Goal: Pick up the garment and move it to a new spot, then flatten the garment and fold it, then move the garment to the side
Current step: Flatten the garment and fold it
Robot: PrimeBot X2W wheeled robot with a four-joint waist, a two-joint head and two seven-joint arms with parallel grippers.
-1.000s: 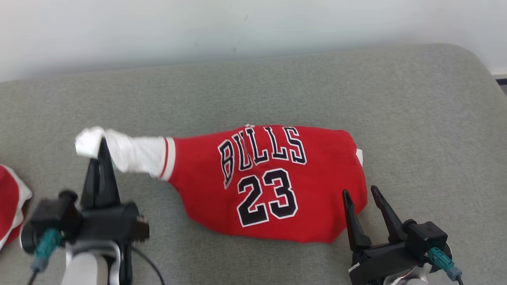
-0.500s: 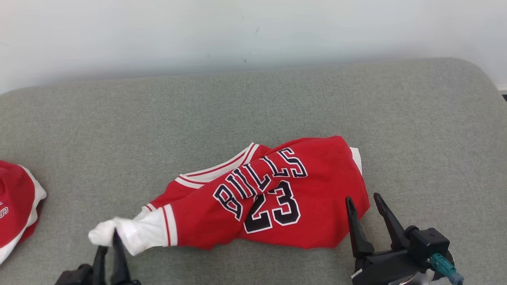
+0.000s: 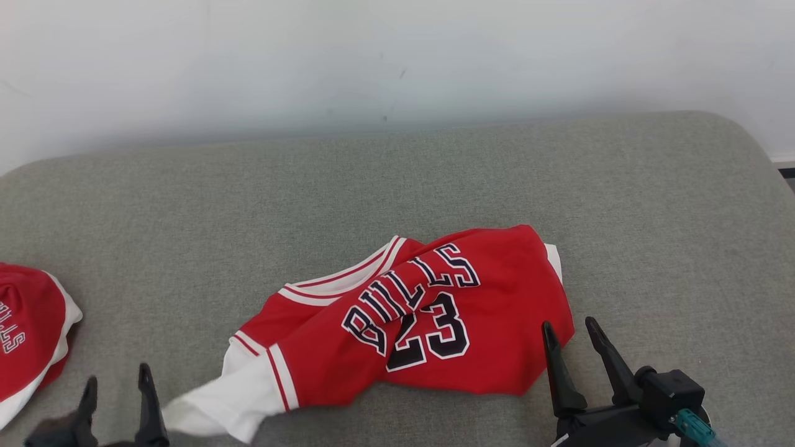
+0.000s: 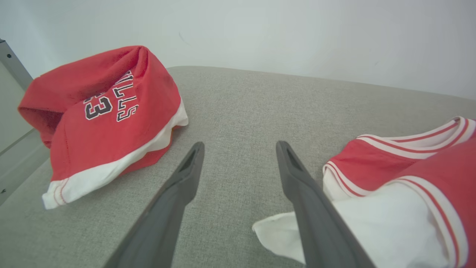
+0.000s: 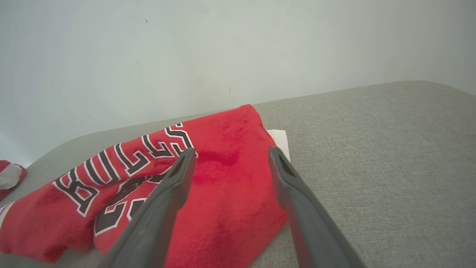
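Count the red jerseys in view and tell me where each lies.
2. The middle jersey lies crumpled at the centre of the grey cushion. The left jersey sits bunched at the cushion's left edge, partly cut off in the head view. Others may lie out of frame.

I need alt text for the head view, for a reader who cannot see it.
A red Bulls 23 jersey lies rumpled on a grey cushion, its white sleeve reaching toward the lower left. The left gripper, open, sits beside that sleeve; the right gripper, open, is at the jersey's right edge. Another red garment lies at the left.
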